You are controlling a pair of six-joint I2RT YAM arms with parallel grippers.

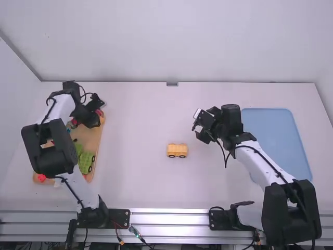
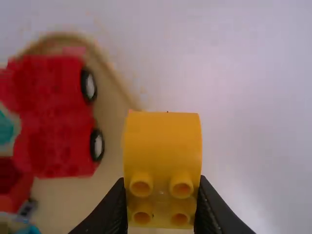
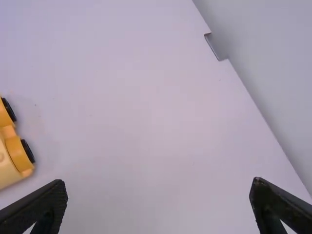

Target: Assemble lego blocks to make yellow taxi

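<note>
One yellow-orange wheeled block base (image 1: 177, 149), two black wheels visible along its lower side, stands on the table just below the centre of the high view. One glossy yellow block (image 2: 162, 144), curved on one face and displaying four round hollow studs, is clamped in the left gripper (image 1: 99, 105) at upper left, by the tan tray (image 1: 95, 136). The right gripper (image 1: 199, 126), right of centre, stands with fingers spread wide.

White tabletop (image 1: 135, 182), pale plain walls (image 1: 177, 41), silver metal rail (image 1: 171, 219), bright even light
</note>
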